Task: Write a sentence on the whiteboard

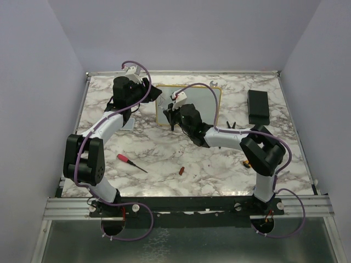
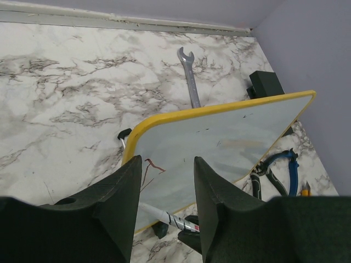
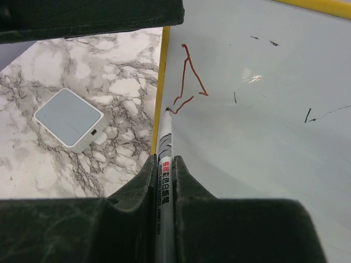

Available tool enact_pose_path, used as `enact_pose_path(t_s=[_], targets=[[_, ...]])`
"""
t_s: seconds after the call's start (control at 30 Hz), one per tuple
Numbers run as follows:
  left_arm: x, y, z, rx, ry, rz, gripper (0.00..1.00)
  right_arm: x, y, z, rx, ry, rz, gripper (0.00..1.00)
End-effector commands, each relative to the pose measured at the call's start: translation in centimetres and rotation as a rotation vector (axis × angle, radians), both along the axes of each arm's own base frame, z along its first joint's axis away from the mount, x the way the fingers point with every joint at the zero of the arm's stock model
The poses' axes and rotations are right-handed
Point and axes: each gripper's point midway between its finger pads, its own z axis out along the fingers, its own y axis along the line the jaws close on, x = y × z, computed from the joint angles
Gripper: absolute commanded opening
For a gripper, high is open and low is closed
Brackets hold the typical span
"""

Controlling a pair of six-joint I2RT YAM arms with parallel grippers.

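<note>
The whiteboard [image 1: 204, 103] with its yellow frame stands tilted at the back middle of the table. It also shows in the left wrist view [image 2: 236, 139] and the right wrist view [image 3: 263, 126]. My right gripper [image 3: 164, 161] is shut on a white marker [image 3: 164, 137], whose tip touches the board near its left edge. A few thin red strokes [image 3: 190, 74] are the only writing apart from small dark specks; no word is readable. My left gripper [image 2: 164, 189] is open above the board's left corner, and the board shows between its fingers.
A wrench [image 2: 189, 76] lies behind the board and a black box [image 1: 258, 107] sits at the back right. A small grey square pad [image 3: 68, 118] lies left of the board. Blue-handled pliers [image 2: 284, 171] lie to its right. A red-handled screwdriver [image 1: 129, 160] and a red cap [image 1: 181, 171] lie nearer the front.
</note>
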Motion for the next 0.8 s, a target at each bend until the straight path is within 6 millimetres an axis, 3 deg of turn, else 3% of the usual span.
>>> enact_pose_path(t_s=[0.0, 0.13, 0.37, 0.6, 0.77], targets=[[-0.6, -0.5, 1.9, -0.01, -0.047, -0.031, 0.44, 0.0, 0.8, -0.8, -0.014, 0.015, 0.013, 0.01], [-0.6, -0.4, 1.9, -0.005, -0.05, -0.028, 0.44, -0.8, 0.7, 0.4, -0.002, -0.003, 0.03, 0.01], [-0.7, -0.1, 2.2, 0.012, -0.057, -0.014, 0.49, -3.9, -0.1, 3.9, 0.05, -0.036, 0.095, 0.01], [-1.1, 0.5, 2.6, 0.033, -0.069, 0.008, 0.69, -4.5, -2.8, 5.6, 0.049, -0.022, 0.013, 0.01], [-1.6, 1.0, 2.7, 0.051, -0.064, 0.029, 0.77, -4.8, -3.8, 6.2, 0.04, -0.028, -0.004, 0.01]])
